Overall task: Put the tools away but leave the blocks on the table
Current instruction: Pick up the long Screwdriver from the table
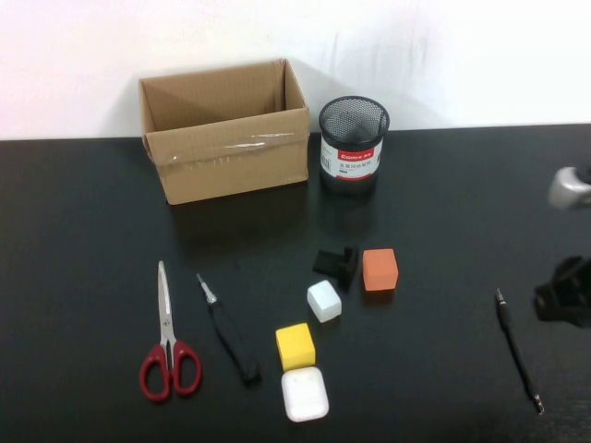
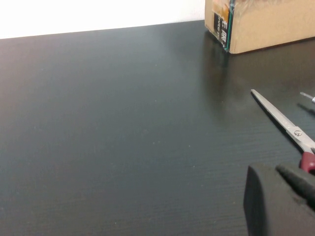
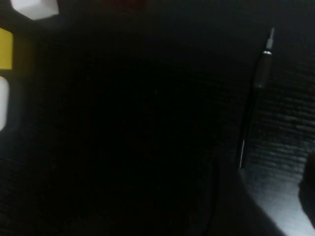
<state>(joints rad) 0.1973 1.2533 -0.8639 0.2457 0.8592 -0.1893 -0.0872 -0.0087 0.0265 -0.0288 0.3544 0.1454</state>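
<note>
The red-handled scissors [image 1: 167, 346] lie at the front left of the black table [image 1: 83, 240]. The black-handled screwdriver [image 1: 228, 329] lies just to their right. The long thin driver [image 1: 517, 351] lies at the front right and also shows in the right wrist view [image 3: 256, 93]. The orange cube [image 1: 379, 269], small white cube [image 1: 323, 301], yellow cube [image 1: 295, 346] and flat white square [image 1: 304, 394] sit mid-table. My right gripper [image 1: 563, 291] hovers open and empty just right of the long driver. My left gripper [image 2: 278, 201] is held well above the table beside the scissors [image 2: 285, 123], outside the high view.
An open cardboard box [image 1: 226, 138] stands at the back, with a black mesh pen cup [image 1: 353, 143] to its right. A small black object [image 1: 336, 262] lies left of the orange cube. The box corner [image 2: 256, 24] shows in the left wrist view.
</note>
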